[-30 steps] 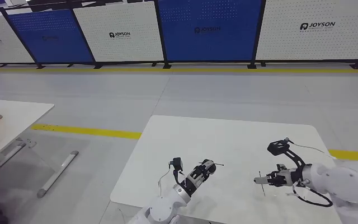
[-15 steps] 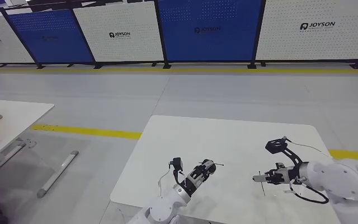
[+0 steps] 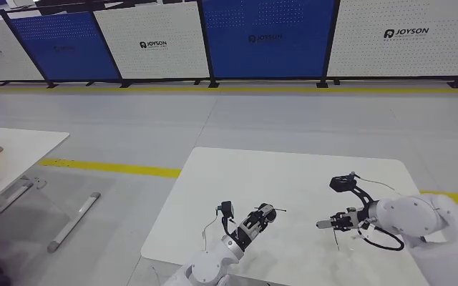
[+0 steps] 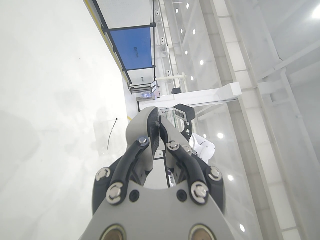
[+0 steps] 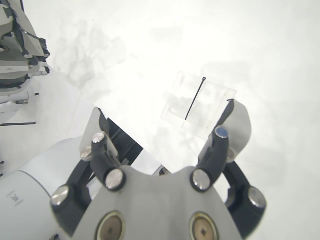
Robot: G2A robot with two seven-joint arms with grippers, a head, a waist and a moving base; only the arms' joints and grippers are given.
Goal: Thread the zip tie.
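Top view: zip tie (image 3: pixel 334 235) on table (image 3: pixel 286 179)

Black zip tie (image 5: pixel 194 98) on a clear plate (image 5: pixel 215 96), white table (image 3: pixel 286 179) — blue and white dotted panels (image 3: pixel 268 36), yellow floor stripe (image 3: pixel 107 167)

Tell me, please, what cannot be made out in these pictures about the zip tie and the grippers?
- Top view: the zip tie is too small to tell head from tail.
- Left wrist view: the closed fingers of the left gripper hide whether they pinch anything.
- Right wrist view: the clear sheet under the tie fades into the table; a finger of the right gripper covers part of one edge.
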